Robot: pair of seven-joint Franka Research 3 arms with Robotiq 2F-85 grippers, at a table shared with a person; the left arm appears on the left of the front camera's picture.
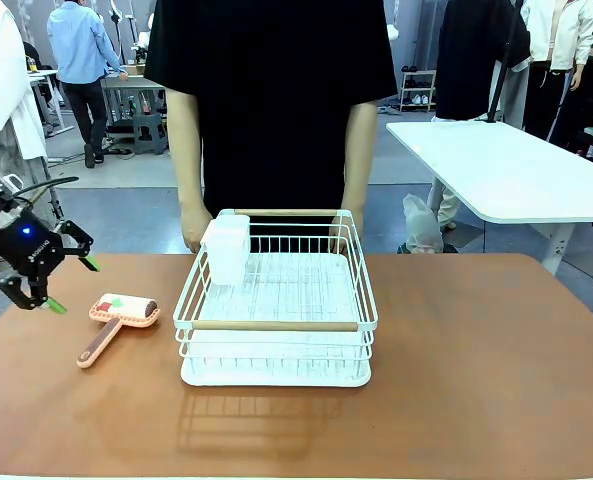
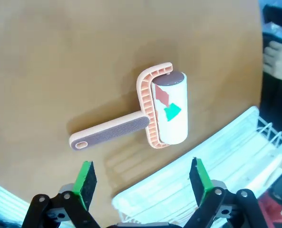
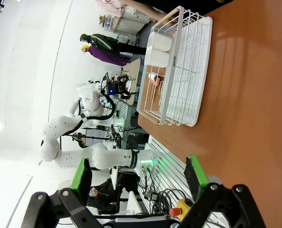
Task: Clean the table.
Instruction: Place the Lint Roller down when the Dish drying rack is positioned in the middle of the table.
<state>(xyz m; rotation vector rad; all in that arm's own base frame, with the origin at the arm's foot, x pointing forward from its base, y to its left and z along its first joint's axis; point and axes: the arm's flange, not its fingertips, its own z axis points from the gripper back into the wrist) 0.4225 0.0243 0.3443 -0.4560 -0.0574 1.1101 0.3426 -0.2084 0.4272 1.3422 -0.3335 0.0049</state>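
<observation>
The reddish-brown table (image 1: 476,350) carries a peach-handled lint roller (image 1: 121,318) with a white roll, lying flat at the left. My left gripper (image 1: 73,286) hovers just left of the roller, open and holding nothing. In the left wrist view the roller (image 2: 155,111) lies on the table (image 2: 60,57) ahead of the spread green pads (image 2: 86,178), apart from them. My right gripper (image 3: 138,173) is open with nothing between its fingers, over the table (image 3: 245,95).
A white wire dish rack (image 1: 276,300) with wooden handles stands mid-table, a white container (image 1: 226,248) in its far left corner. A person stands at the far side with both hands at the rack's far rim. A white-topped table (image 1: 516,170) stands back right.
</observation>
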